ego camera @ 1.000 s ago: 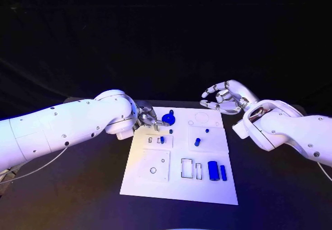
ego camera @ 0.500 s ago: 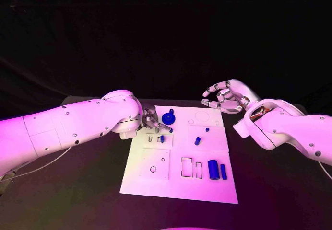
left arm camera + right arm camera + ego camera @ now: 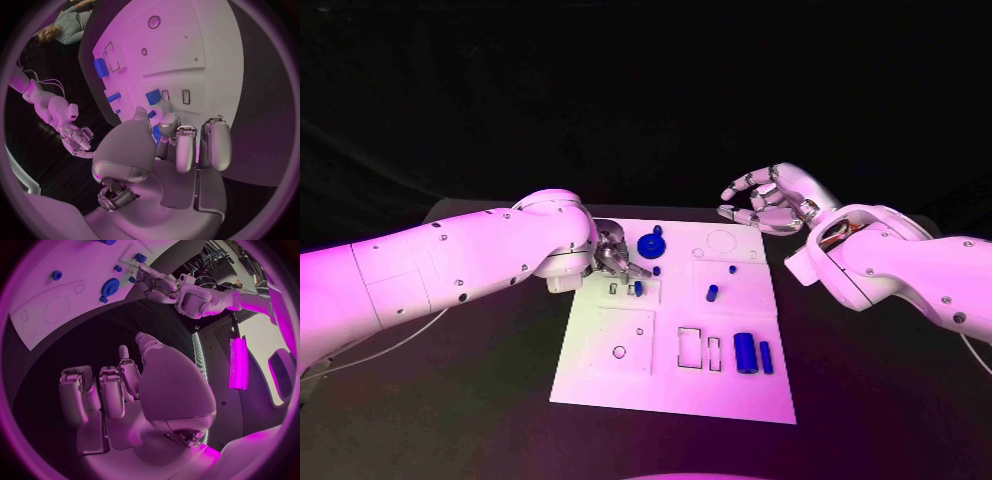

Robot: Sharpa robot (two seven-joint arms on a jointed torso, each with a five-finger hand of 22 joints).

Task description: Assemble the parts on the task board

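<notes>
- White flat task board (image 3: pixel 733 385) lies mid-surface on the black matte surface (image 3: pixel 473 400), long side running away from the robot; smooth plate with outlined slots and holes.
- Left hand (image 3: pixel 620 256), silver metal, sits at the board's far left corner, fingers curled down over a small blue piece (image 3: pixel 156 133) by the slots there. No pinch on it – fingers hover above it, part open.
- Blue round gear-like part (image 3: pixel 651 244), toothed edge, just beside that hand on the far edge side; cannot tell whether it's seated.
- Small blue peg (image 3: pixel 711 294) stands mid-board on the right half; tiny blue stud (image 3: pixel 731 270) beyond it.
- Two blue rectangular blocks (image 3: pixel 751 355) lie near the board's near right corner, next to empty outlined slots – likely waiting to go in.
- Right hand (image 3: pixel 764 203) hovers off the far right corner, above the surface, fingers half curled, holding nothing; parked clear of the work, I'd say.
</notes>
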